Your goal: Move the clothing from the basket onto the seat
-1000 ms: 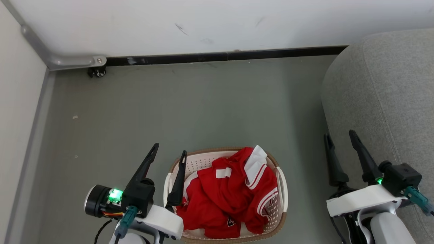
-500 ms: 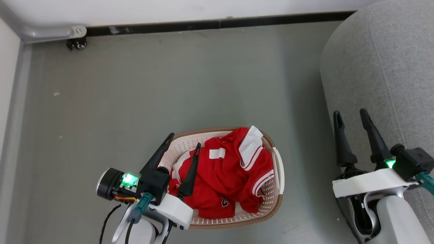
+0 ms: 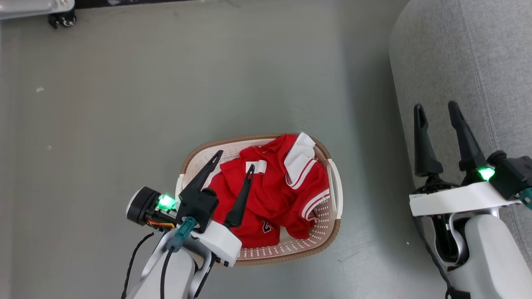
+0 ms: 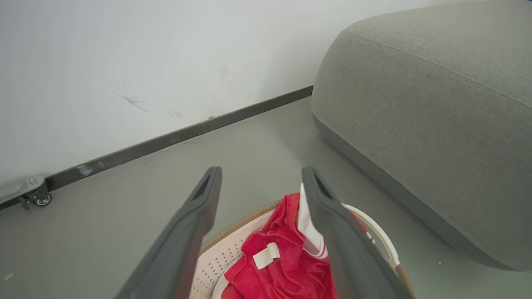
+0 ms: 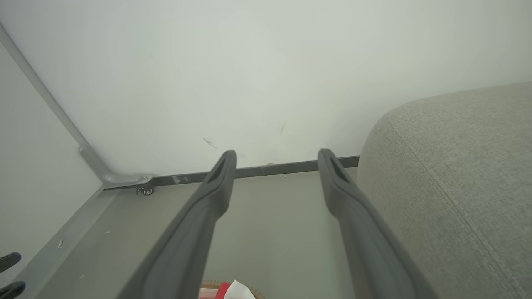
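Observation:
The cream perforated basket (image 3: 291, 249) with a brown rim stands on the floor in the head view, and the red clothing (image 3: 276, 193) with white striped trim lies heaped in it. My left gripper (image 3: 235, 160) hangs open above the basket's left half, one finger over the red fabric, nothing between the fingers. In the left wrist view the left gripper (image 4: 262, 171) frames the clothing (image 4: 278, 270) and basket (image 4: 226, 253) below. My right gripper (image 3: 435, 105) stands open beside the grey seat (image 3: 478, 62), its fingers empty. The right wrist view shows the right gripper (image 5: 277, 153) wide apart next to the seat (image 5: 457, 187).
Grey floor (image 3: 166, 91) stretches around the basket. A white wall (image 4: 124, 62) with a dark baseboard (image 4: 174, 139) runs behind. A small caster (image 3: 62, 18) under a metal bracket sits at the far left corner. The seat (image 4: 436, 124) bulges close to the basket's right.
The head camera has tilted down, so the whole picture slid up. My left gripper has moved from beside the basket's left rim to above the clothing. Both grippers stay open.

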Controlling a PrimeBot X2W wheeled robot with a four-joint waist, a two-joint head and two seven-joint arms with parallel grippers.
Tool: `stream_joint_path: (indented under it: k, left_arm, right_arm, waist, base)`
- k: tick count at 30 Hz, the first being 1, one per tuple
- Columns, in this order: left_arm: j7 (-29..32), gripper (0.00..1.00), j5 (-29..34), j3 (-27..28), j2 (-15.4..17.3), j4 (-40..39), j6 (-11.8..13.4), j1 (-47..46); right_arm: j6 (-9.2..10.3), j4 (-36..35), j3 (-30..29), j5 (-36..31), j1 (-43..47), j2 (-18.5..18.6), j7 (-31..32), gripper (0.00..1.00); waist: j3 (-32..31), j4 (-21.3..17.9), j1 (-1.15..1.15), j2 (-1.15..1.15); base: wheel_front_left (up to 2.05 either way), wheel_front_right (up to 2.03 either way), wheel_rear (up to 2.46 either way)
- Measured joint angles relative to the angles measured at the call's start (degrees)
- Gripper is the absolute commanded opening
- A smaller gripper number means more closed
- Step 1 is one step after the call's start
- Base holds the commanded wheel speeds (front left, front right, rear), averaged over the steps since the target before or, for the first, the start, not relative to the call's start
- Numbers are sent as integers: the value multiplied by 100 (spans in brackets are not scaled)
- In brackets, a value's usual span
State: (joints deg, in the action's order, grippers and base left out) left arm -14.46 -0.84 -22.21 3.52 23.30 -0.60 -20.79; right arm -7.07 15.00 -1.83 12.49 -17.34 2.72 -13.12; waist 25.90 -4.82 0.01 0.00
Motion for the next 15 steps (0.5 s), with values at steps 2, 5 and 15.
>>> stream_joint_path:
  k: [2, 5, 15]
  left_arm:
    - [-1, 100, 7, -31, -2, 104, -46, -87]
    - [-1, 100, 8, -62, -10, 250, -51, -185]
    - [-1, 100, 62, -89, -19, 772, -98, -513]
  right_arm:
    - [0, -10, 3, 0, -68, 0, 0, 100]
    - [0, -18, 14, 0, -163, 1, -1, 100]
    - [0, -24, 82, 9, -442, 3, -56, 100]
  waist:
    - [80, -32, 0, 0]
    - [199, -81, 0, 0]
    - [577, -237, 0, 0]
  base:
    - [0, 0, 0]
    - [0, 0, 0]
    - [0, 0, 0]
